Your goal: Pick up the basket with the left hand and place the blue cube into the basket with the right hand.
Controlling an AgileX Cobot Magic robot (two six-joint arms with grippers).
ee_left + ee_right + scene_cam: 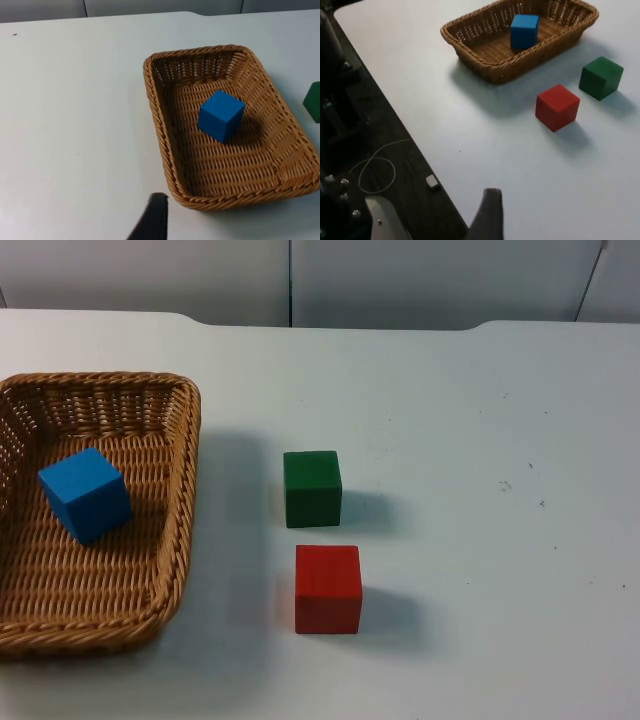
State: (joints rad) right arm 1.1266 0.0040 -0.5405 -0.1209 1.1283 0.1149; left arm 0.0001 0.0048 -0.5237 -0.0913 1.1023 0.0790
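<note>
— Three cubes on the white table point(480, 540), is that right?

— Three, yes. A blue cube point(85, 494) lies inside the wicker basket point(180, 490), on its woven floor, clear of the walls. A green cube point(312, 488) stands on the table just beside the basket's right rim, and a red cube point(328, 588) sits near the green one, closer to the table's front edge; the two are apart.

— Where does the basket rest?

— Flat on the table at the left side of the top view, its left part cut off by the picture's edge. Nothing holds it.

— And the left gripper point(152, 222)?

— One black fingertip shows in the left wrist view, above bare table, just beside the basket's near corner and not touching it. The blue cube sits well beyond that fingertip, across the basket's floor. Whether the fingers are spread or together, I cannot tell.

— The right gripper point(487, 215)?

— One dark fingertip in the right wrist view, above the table near its edge. Basket and blue cube lie well apart from it, with the red cube between. Its fingers' state I cannot tell either.
</note>
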